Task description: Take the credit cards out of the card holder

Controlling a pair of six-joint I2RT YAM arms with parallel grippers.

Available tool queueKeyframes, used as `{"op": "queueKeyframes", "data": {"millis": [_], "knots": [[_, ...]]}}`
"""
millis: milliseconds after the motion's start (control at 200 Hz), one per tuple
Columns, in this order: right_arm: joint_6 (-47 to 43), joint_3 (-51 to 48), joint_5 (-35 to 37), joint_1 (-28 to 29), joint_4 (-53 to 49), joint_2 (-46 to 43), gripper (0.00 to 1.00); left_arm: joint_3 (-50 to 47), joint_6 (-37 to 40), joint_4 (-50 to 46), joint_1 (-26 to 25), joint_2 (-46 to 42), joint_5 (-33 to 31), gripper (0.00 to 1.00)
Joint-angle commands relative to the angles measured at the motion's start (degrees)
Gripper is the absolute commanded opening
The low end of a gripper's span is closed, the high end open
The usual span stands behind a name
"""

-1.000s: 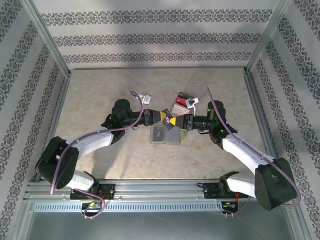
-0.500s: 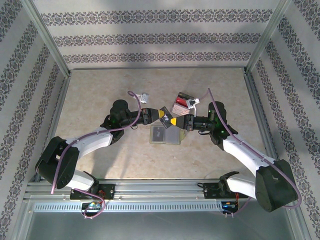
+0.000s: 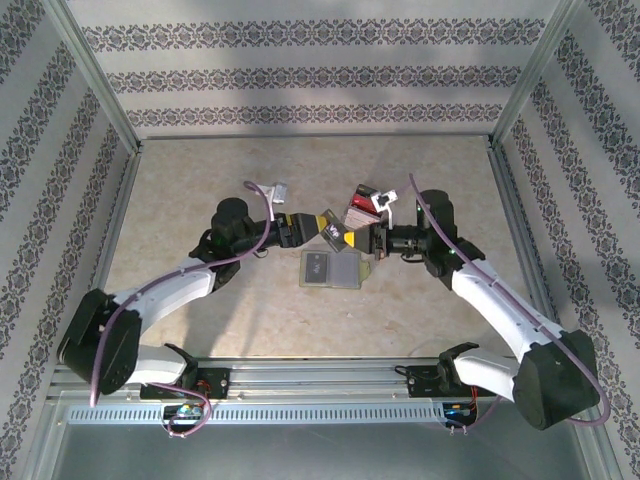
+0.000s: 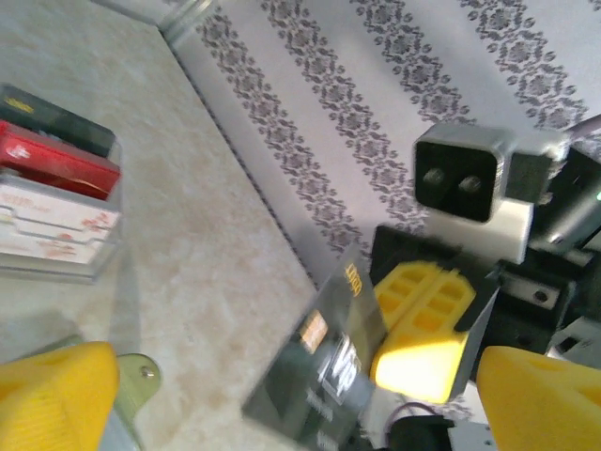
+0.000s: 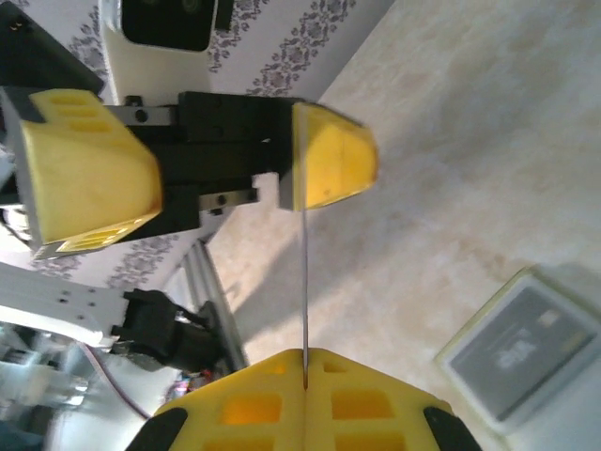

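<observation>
Clearly, the dark credit card (image 4: 319, 371) looks thin, rectangular.

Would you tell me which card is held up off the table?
The dark card, pinched in the right pincer; the red card and white card sit in a clear holder on the table.

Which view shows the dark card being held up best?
Left wrist: the dark card shows its printed face there. Right wrist sees it edge-on, a thin line in the shut right tool. Top external shows it small.
</observation>
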Motion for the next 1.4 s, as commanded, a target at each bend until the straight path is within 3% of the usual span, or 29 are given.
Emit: {"op": "queueKeyframes", "data": {"millis": [0,205,545,1394], "knots": [[-19.45,7.33,7.45,-0.76,-17.94,2.6,0.0,2.73,6.75,-10.93,0.7,-4.86,-5.77,0.99],[-37.01,17.97,18.62,-2.47,-29.01,11.53,0.0,1.96,10.42,-19.21,0.72,-9.69,-12.19,0.99],[-49.96,30.57,35.79,-4.29,-32.7,28.53,0.0,0.83,12.32,-22.22,0.74,-9.64,-16.7,0.99],[-55.13,41.65,24.72,-10.85,-28.91,43.05,0.0,1.16,12.07,-24.21,1.06,-6.86,-19.55,0.99]]}}
